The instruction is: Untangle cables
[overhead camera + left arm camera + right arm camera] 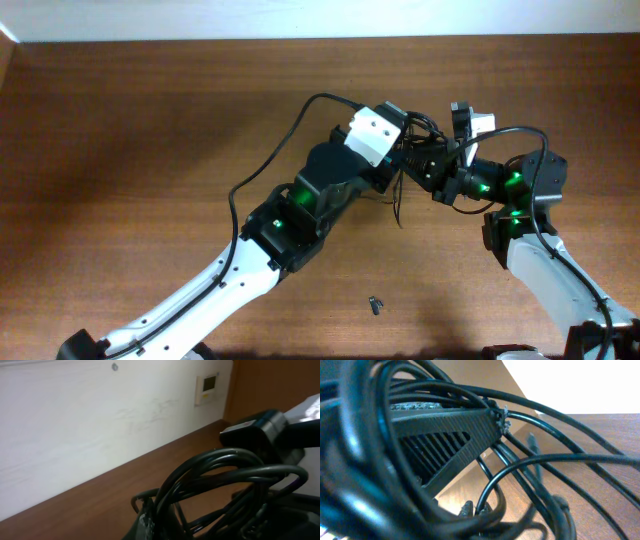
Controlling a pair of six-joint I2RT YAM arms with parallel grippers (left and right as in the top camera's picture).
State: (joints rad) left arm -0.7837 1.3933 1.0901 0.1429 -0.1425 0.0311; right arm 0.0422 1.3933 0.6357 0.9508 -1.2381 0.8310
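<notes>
The cables are a knot of thin black cords bunched between my two grippers at mid-table, with one strand hanging toward the table's front. My left gripper is shut on the bundle. In the left wrist view, loops of the cables rise from beside its finger. My right gripper faces it from the right, nearly touching. In the right wrist view, the right gripper is shut with a strand of the cables pinched between its textured fingertips. The left gripper's ribbed finger crosses behind the loops.
A tiny dark clip-like piece lies on the brown wooden table near the front. A thicker black arm wire arcs over the left arm. A white wall runs along the table's far edge.
</notes>
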